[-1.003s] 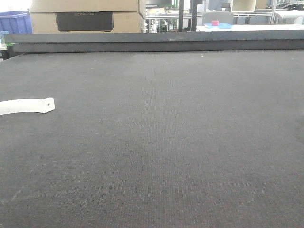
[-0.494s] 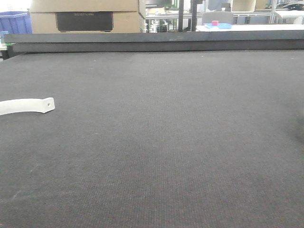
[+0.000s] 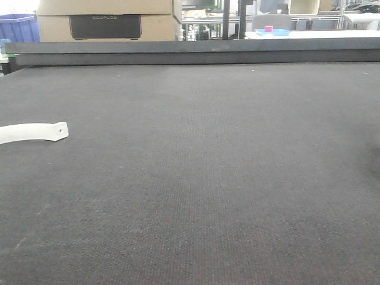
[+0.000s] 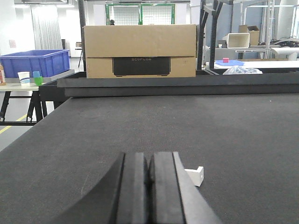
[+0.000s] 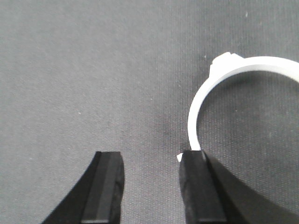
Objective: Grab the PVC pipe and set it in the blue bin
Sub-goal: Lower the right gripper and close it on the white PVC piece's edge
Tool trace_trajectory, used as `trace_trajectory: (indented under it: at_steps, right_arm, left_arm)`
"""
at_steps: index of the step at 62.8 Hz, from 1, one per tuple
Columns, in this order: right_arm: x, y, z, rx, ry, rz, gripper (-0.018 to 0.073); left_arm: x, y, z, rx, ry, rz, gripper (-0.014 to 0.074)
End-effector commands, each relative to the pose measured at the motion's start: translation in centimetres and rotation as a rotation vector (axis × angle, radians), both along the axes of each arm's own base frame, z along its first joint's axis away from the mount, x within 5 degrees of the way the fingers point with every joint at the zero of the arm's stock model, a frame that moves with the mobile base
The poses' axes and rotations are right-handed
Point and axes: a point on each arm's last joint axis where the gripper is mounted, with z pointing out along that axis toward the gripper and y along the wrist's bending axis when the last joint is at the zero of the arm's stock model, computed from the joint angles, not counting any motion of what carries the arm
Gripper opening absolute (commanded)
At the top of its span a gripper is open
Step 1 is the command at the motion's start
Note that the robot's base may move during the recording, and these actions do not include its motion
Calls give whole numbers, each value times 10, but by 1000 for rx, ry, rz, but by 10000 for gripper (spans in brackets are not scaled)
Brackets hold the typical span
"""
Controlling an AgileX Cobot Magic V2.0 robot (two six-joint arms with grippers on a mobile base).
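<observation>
The left hand [image 4: 148, 158] is seen pressed together, while the right hand [image 5: 149, 161] is spread beside the white curved PVC piece [image 5: 194, 121].

The white ring [image 5: 195, 116] ran off the right edge and behind a finger of the right gripper [image 5: 149, 163]. The blue bin [image 3: 18, 27] was cropped at the corner.

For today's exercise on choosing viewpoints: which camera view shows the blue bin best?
The left wrist view: the blue bin shows nearly whole, rim and wall, at the left. The front view catches only a corner of the bin; the right wrist view shows none.
</observation>
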Motion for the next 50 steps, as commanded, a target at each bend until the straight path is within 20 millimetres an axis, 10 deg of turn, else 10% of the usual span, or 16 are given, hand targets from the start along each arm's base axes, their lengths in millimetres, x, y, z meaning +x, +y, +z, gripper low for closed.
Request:
trace_trajectory:
  at_steps: [1,50]
  right_arm:
    - [6,-2,-4,-14,6,0,203]
    - [44,-12,-49,-83,99,-12,203]
  left_arm:
    - [-1,0,3,-8,-18,3,-111]
    - [-1,0,2,-32,-16,2,-111]
